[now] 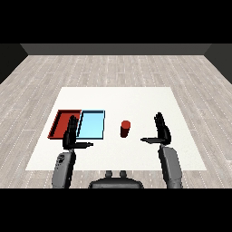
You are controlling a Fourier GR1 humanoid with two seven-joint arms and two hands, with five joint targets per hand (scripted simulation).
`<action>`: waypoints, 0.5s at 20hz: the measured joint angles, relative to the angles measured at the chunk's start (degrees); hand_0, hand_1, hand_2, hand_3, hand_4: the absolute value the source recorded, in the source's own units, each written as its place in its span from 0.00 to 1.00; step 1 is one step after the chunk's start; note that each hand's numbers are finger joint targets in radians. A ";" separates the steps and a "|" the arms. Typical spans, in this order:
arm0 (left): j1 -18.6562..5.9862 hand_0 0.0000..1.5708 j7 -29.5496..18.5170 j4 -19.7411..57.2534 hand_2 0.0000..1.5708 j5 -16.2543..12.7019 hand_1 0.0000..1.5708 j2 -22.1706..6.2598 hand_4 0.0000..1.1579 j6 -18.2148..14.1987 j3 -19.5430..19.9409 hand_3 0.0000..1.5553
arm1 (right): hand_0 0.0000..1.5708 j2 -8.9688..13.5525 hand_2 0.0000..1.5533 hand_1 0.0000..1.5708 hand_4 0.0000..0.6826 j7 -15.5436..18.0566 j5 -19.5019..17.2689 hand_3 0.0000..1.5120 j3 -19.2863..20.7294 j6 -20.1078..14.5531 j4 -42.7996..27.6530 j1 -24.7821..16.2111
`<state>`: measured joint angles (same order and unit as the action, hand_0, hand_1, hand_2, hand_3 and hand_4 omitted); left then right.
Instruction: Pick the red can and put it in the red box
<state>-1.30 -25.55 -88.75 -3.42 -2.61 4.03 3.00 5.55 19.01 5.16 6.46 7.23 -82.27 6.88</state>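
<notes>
Red can stands upright on the white table, right of the blue tray and apart from it, with bare tabletop on every side. Red tray touches the blue tray's left edge; both hold nothing. Left hand, fingers straight, overlaps the seam between the trays. Right hand, fingers straight and together, holds nothing, right of the can. No label is readable on the can.
</notes>
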 measured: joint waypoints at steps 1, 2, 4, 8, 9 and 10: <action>-0.24 0.00 0.25 -0.03 0.00 0.10 0.00 0.53 0.00 -0.46 -0.47 0.00 | 0.00 0.37 0.00 0.00 0.00 -0.65 0.27 0.00 0.26 0.23 0.43 0.67; -1.15 0.00 1.70 -0.82 0.00 -0.28 0.00 0.34 0.00 -0.60 -0.27 0.00 | 0.00 0.41 0.00 0.00 0.00 -1.07 0.49 0.00 0.15 0.55 0.42 0.60; -1.23 0.00 1.21 -0.44 0.00 -0.39 0.00 0.56 0.00 -0.80 -0.13 0.00 | 0.00 -0.39 0.00 0.00 0.00 -0.58 0.55 0.00 -0.16 0.39 2.71 1.87; -0.59 0.00 1.25 -1.41 0.00 -0.43 0.00 0.69 0.00 -0.98 -0.28 0.00 | 0.00 -1.29 0.00 0.00 0.00 -1.26 0.62 0.00 -0.54 -0.33 5.95 4.55; -0.19 0.00 1.40 -2.04 0.00 -0.79 0.00 0.50 0.00 -0.77 -0.06 0.00 | 0.00 -1.70 0.00 0.00 0.00 -1.43 0.59 0.00 -0.83 -0.67 6.34 5.11; -0.28 0.00 1.44 -2.08 0.00 -1.16 0.00 0.36 0.00 -0.62 0.24 0.00 | 0.00 -2.25 0.00 0.00 0.00 -1.35 0.60 0.00 -1.16 -0.85 6.99 5.32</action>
<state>-1.58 -24.11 -90.84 -4.58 -2.26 3.41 3.24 3.30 17.66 5.76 5.29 6.38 -75.28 12.20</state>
